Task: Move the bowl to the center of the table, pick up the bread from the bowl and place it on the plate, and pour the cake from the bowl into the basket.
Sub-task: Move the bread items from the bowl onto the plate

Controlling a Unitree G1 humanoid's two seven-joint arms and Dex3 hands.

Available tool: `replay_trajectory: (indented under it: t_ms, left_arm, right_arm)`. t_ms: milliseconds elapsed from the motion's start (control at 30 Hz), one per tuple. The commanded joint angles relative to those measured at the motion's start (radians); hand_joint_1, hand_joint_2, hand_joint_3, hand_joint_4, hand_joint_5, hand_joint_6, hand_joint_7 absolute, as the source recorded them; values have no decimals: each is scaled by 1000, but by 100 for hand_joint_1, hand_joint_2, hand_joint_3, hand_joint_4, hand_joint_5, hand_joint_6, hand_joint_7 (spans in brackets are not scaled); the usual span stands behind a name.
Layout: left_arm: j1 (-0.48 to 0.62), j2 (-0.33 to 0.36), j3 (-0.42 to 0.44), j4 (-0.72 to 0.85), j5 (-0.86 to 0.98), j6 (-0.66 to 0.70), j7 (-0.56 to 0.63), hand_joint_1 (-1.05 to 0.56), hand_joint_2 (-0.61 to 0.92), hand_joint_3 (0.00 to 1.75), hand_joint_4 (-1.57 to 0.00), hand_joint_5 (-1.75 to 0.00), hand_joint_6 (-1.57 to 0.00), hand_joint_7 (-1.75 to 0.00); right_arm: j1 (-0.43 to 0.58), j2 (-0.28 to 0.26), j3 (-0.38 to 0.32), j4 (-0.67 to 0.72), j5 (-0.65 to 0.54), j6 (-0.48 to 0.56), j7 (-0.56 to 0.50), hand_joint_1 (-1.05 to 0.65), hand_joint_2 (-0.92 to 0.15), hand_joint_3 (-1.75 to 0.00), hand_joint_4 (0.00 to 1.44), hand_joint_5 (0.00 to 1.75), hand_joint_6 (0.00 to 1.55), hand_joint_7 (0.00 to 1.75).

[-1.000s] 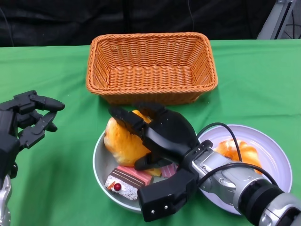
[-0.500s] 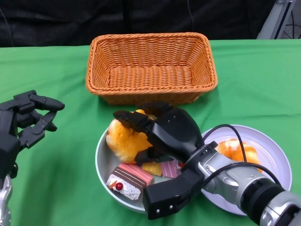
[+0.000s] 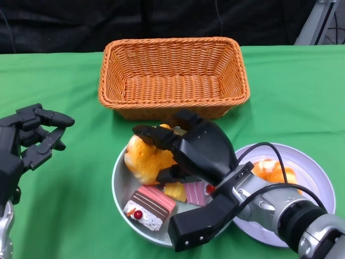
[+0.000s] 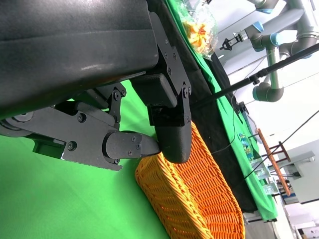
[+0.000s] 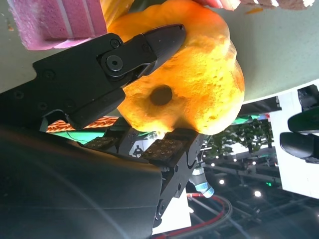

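The right hand (image 3: pixel 180 151) grips the bread (image 3: pixel 143 159), hiding its far side; left hand (image 3: pixel 29 135) empty, fingers closed.

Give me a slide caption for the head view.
Right hand grips bread in the bowl; basket behind.

Head cam overhead; both wrist cams close, sharing basket (image 3: pixel 172 75).

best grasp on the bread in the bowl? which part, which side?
Grip the bread across its rounded body, coming from above on the plate side, as the right hand does now. It stands up against the bowl rim on the basket side, taller than the cake slices, so its flanks are exposed. The right wrist view shows fingers on opposite faces of it.
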Motion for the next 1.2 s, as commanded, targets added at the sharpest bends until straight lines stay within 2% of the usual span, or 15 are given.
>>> replay_trajectory:
  t_ms: [33,300,433,933,1000,1200]
  left_arm:
    - [-1,10,6,1,-7,-7,-1,-16,92,30,-79,-139,-92,-79]
    - [-1,11,0,5,-1,-9,2,-17,92,29,-79,-138,-92,-78]
    - [1,12,-3,2,6,-9,9,-17,92,30,-79,-137,-92,-77]
    - [2,7,-1,0,-1,-7,6,-16,92,29,-82,-135,-94,-77]
    - [2,8,-3,0,3,-7,8,-16,92,29,-81,-134,-94,-77]
    - [2,8,-4,-2,1,0,4,-16,92,30,-80,-134,-93,-77]
  right_arm:
    - [3,-16,5,18,0,-36,-12,-21,-85,0,74,78,95,2]
    - [-6,-26,-9,14,12,-52,14,-23,-85,0,79,86,102,3]
    - [-7,-26,-19,12,27,-50,32,-23,-85,0,76,97,102,2]
    - [-5,-12,-85,5,91,-42,116,-20,-86,0,70,107,105,2]
    - [-1,-7,-115,8,130,-59,150,-18,-87,0,69,109,105,2]
    - [4,4,-167,7,197,-72,212,-16,-83,0,75,94,106,2]
